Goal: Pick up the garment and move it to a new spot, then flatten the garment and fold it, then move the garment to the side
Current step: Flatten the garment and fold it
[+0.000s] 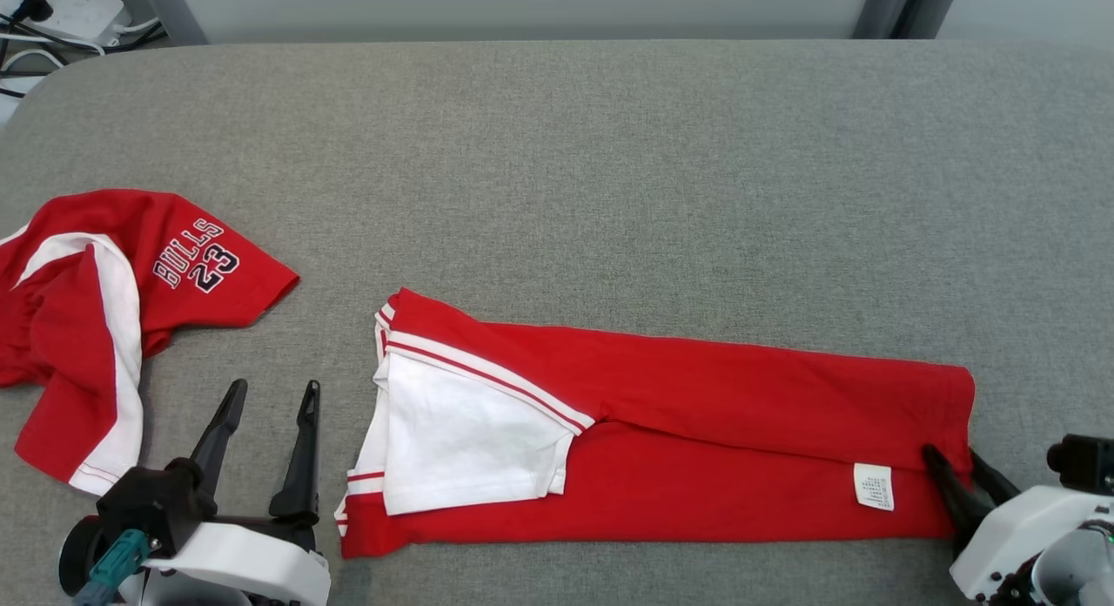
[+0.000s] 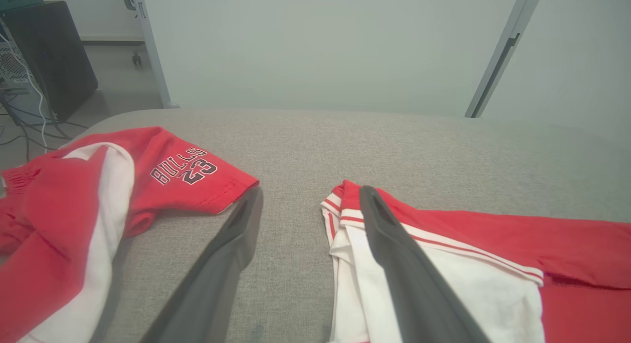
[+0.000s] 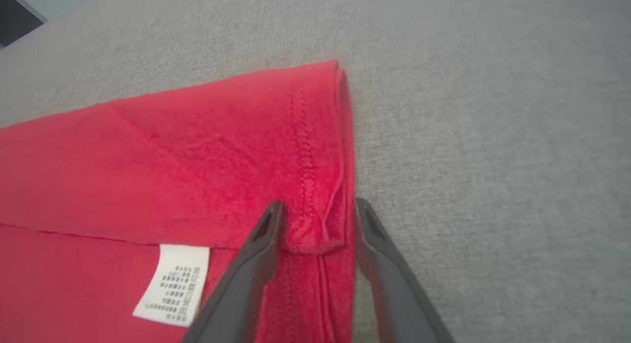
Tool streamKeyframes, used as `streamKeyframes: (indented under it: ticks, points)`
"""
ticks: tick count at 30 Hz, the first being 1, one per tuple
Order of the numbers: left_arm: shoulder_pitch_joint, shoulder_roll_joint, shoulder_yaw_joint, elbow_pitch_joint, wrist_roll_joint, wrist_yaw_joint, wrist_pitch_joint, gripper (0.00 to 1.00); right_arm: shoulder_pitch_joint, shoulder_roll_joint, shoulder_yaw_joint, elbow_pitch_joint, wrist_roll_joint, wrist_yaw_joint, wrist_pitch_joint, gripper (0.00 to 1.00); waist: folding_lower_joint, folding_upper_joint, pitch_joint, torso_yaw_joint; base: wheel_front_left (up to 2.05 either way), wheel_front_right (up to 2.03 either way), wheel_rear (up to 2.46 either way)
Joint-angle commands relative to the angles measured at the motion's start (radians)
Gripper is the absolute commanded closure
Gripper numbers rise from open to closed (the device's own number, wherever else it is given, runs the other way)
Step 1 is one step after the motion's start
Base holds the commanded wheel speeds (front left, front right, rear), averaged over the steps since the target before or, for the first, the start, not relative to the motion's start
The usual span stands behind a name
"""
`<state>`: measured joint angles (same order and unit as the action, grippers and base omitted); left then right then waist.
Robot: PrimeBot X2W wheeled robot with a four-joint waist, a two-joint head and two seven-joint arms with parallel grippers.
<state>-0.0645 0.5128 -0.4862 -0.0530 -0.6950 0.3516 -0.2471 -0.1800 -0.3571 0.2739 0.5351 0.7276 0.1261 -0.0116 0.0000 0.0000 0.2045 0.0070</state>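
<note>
Our right claw straddles the hem at the folded red garment's right end, not visibly pinching; its long axis runs leftward toward our spread left claw.

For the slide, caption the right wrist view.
Right gripper jaws straddle the hem corner of the folded red garment beside its white label.

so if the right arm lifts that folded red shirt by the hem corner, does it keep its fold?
Probably not. The folded red shirt looks like thin, limp knit, so it would likely drape and unfold from one corner. The right tool straddles only the bunched hem edge, so layers may separate. It seems light and likely to slip on the grey fabric surface.
</note>
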Motion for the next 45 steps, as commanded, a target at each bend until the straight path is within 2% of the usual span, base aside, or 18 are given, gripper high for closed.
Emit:
streamKeyframes:
  ticks: [1, 3, 4, 9, 16, 20, 24, 27, 33, 38, 41, 45]
  points:
    - [-0.053, 0.021, 0.045, -0.017, 0.009, -0.009, -0.01, 0.0, -0.003, -0.014, 0.042, -0.007, 0.019, 0.005, 0.04, 0.53, 0.0, 0.0, 0.001, -0.002, 0.0, 0.0, 0.0]
    - [-0.054, 0.02, 0.046, -0.014, 0.009, -0.01, -0.01, 0.0, -0.008, -0.027, 0.061, -0.016, 0.04, 0.005, 0.084, 0.64, 0.0, 0.0, 0.002, -0.004, 0.0, 0.0, 0.0]
    - [-0.055, 0.019, 0.046, -0.013, 0.008, -0.011, -0.011, 0.0, -0.011, -0.036, 0.069, -0.022, 0.046, 0.005, 0.1, 1.0, 0.0, 0.0, 0.003, -0.004, 0.0, 0.0, 0.0]
    - [-0.053, 0.015, 0.049, -0.008, 0.009, -0.014, -0.011, 0.0, -0.018, -0.067, 0.052, -0.038, 0.07, 0.005, 0.125, 1.0, 0.0, 0.0, 0.001, -0.01, 0.0, 0.0, 0.0]
    - [-0.052, 0.01, 0.053, -0.005, 0.012, -0.018, -0.012, 0.0, -0.001, -0.12, -0.07, -0.022, 0.083, 0.005, 0.08, 1.0, 0.0, 0.0, 0.0, -0.015, 0.0, 0.0, 0.0]
    - [-0.052, 0.009, 0.055, -0.005, 0.012, -0.02, -0.013, 0.0, 0.004, -0.142, -0.107, -0.012, 0.081, 0.005, 0.072, 1.0, 0.0, 0.0, 0.001, -0.018, 0.0, 0.0, 0.0]
    - [-0.053, 0.01, 0.057, -0.003, 0.013, -0.022, -0.013, 0.0, -0.004, -0.142, -0.131, -0.032, 0.095, 0.005, 0.068, 1.0, 0.0, 0.0, 0.0, -0.024, 0.0, 0.0, 0.0]
    - [-0.053, 0.011, 0.061, -0.004, 0.014, -0.021, -0.013, 0.0, -0.012, -0.102, -0.15, -0.113, 0.162, 0.005, 0.08, 1.0, 0.0, 0.0, 0.0, -0.03, 0.0, 0.0, 0.0]
    - [-0.054, 0.014, 0.067, -0.01, 0.016, -0.021, -0.013, 0.0, 0.015, -0.016, -0.13, -0.446, 0.283, 0.005, 0.173, 1.0, 0.0, 0.0, 0.001, -0.041, 0.0, 0.0, 0.0]
    - [-0.063, 0.012, 0.063, -0.011, 0.017, -0.024, -0.013, 0.0, 0.024, 0.09, -0.071, -0.663, 0.296, 0.005, 0.245, 1.0, 0.0, 0.0, 0.004, -0.042, 0.0, 0.0, 0.0]
    - [-0.07, 0.01, 0.057, -0.009, 0.018, -0.026, -0.012, 0.0, 0.003, 0.176, -0.001, -0.696, 0.278, 0.005, 0.28, 1.0, 0.0, 0.0, 0.005, -0.037, 0.0, 0.0, 0.0]
    - [-0.082, 0.004, 0.047, -0.005, 0.021, -0.032, -0.01, 0.0, -0.047, 0.263, 0.099, -0.63, 0.216, 0.005, 0.29, 1.0, 0.0, 0.0, 0.008, -0.015, 0.0, 0.0, 0.0]
